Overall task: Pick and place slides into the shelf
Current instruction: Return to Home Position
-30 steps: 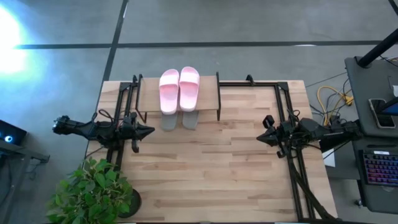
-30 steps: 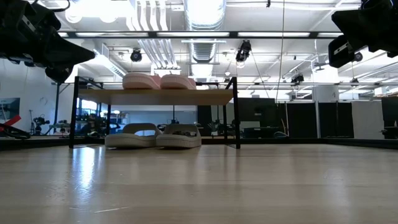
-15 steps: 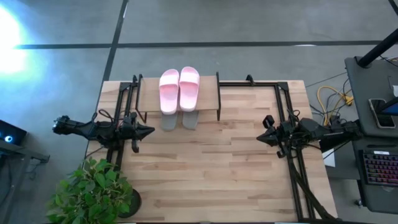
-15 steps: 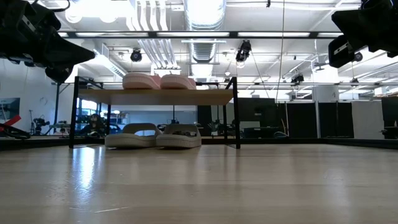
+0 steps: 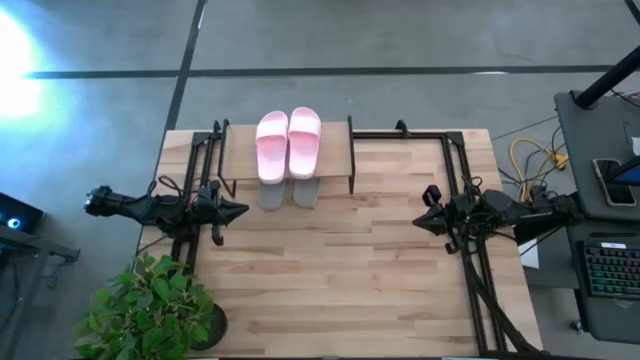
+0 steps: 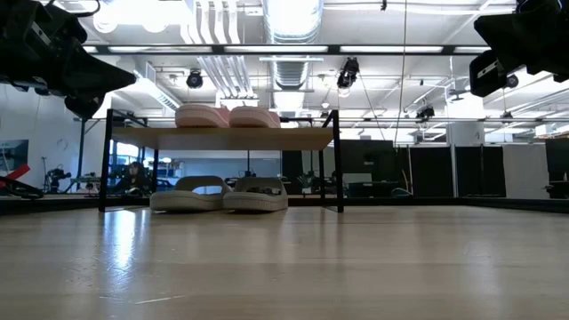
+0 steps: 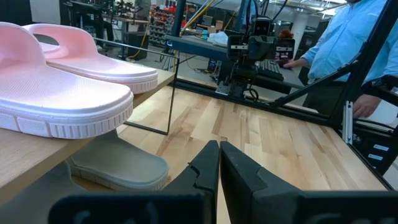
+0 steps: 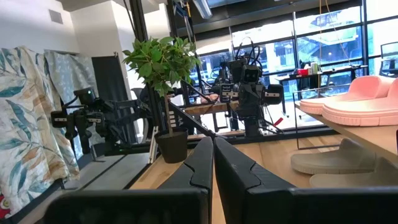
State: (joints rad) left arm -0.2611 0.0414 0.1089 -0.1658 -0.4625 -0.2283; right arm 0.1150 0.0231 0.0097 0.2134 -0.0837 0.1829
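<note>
Noting a potted plant (image 5: 150, 305) crowding the near left corner of the table (image 5: 340, 270), its leaves spreading over the edge just near of the left arm. Noting black rail frames (image 5: 465, 180) running near to far along both sides of the table, yellow cables (image 5: 530, 160) and a keyboard (image 5: 612, 270) lying beyond the right edge, and, in the left wrist view, a person (image 7: 348, 37) in a pale blue sleeve beyond the right arm. Finding the shelf (image 5: 335, 152) standing at the far edge, left of centre, carrying the pink pair (image 5: 288, 143) side by side and touching on its top plank, with bare plank showing on either side. Finding the grey-green pair (image 5: 290, 193) lying underneath on the tabletop, side by side, ends poking out past the near edge of the top plank. Seeing bare wood stretching across the middle and the near half of the table, between the two arms. Spotting the left gripper (image 5: 240, 210) hanging raised over the left side, just near and left of the shelf's left end, fingers pressing together and gripping nothing. Spotting the right gripper (image 5: 418, 222) hanging raised over the right side, well apart from the shelf, pointing left, fingers likewise meeting along their length and carrying nothing.
</note>
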